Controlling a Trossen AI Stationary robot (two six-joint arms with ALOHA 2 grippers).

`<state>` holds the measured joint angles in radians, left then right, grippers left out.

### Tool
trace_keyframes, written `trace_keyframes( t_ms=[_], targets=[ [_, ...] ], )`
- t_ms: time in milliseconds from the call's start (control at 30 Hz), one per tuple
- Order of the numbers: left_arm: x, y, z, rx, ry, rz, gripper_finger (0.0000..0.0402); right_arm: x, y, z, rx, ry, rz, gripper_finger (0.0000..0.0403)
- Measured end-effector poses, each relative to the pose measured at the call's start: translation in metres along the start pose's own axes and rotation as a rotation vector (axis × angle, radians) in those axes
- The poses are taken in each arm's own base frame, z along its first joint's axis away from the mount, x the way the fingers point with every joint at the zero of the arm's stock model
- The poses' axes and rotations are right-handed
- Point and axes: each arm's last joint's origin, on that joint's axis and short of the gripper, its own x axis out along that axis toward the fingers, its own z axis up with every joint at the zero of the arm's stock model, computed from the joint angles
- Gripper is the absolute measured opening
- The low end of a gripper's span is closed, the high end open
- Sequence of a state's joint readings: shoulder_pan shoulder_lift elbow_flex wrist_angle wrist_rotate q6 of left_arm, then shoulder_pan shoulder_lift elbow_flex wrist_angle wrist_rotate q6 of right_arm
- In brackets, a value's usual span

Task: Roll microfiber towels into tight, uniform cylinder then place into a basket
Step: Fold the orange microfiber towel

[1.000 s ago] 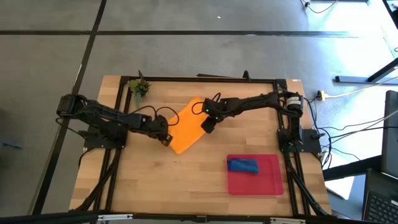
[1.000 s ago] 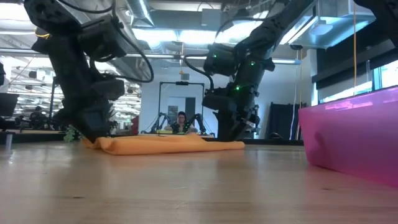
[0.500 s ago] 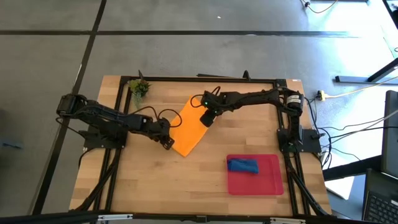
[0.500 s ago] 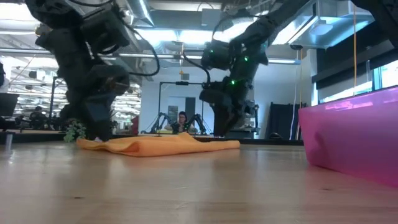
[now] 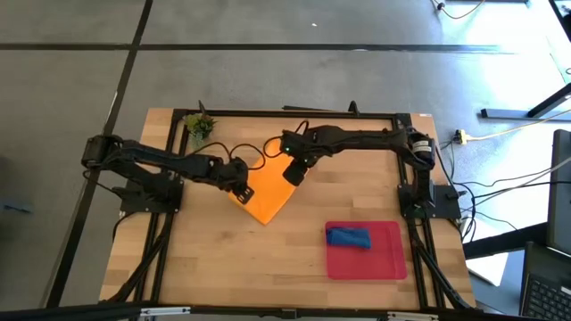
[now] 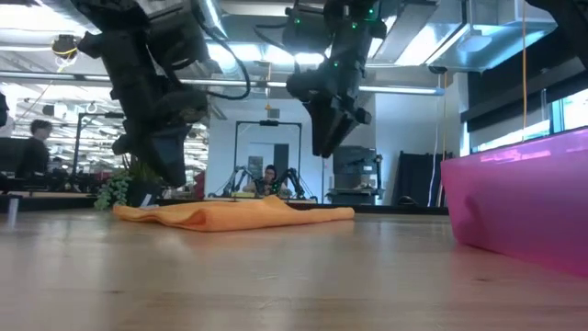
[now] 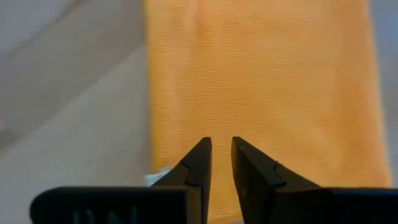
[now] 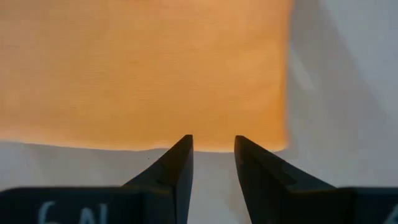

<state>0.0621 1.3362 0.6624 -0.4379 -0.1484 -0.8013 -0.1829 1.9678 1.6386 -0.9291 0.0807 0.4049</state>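
Note:
The orange microfiber towel [image 5: 268, 192] lies spread flat on the wooden table, left of its middle. It also fills the left wrist view [image 7: 261, 74] and the right wrist view [image 8: 143, 68]. My left gripper [image 5: 239, 193] hangs above the towel's left edge, its fingers a narrow gap apart [image 7: 221, 146] with nothing between them. My right gripper [image 5: 293, 176] hangs higher, over the towel's right edge, open and holding nothing [image 8: 213, 144]. The low view shows both grippers clear of the cloth [image 6: 234, 216]. The blue towel [image 5: 348, 236] lies rolled up in the red basket [image 5: 384, 254].
The red basket stands at the near right, and its wall [image 6: 514, 211] fills the right of the low view. A small green plant [image 5: 200, 125] sits at the far left corner. A black frame rims the table. People show in the room behind [image 6: 268, 179].
Both grippers have risen off the orange towel, the right one farther than the left. The towel stays on the table. Its left end, bunched thick a second ago, now lies flatter.

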Motion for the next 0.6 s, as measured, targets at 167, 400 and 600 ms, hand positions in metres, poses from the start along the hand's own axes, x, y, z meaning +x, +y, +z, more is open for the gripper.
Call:
trace_keyframes(
  t_ms=[167, 400, 600],
  targets=[
    [0.003, 0.005, -0.003, 0.001, 0.000, 0.044, 0.0053, 0.014, 0.015, -0.013, 0.009, 0.017, 0.085, 0.0120],
    [0.012, 0.016, -0.020, -0.011, 0.051, 0.088, 0.0053, 0.044, 0.021, -0.032, 0.058, -0.001, 0.140, 0.0120],
    [0.017, 0.019, -0.036, -0.020, 0.077, 0.092, 0.0053, 0.065, 0.013, -0.043, 0.089, -0.024, 0.148, 0.0120]
  ],
)
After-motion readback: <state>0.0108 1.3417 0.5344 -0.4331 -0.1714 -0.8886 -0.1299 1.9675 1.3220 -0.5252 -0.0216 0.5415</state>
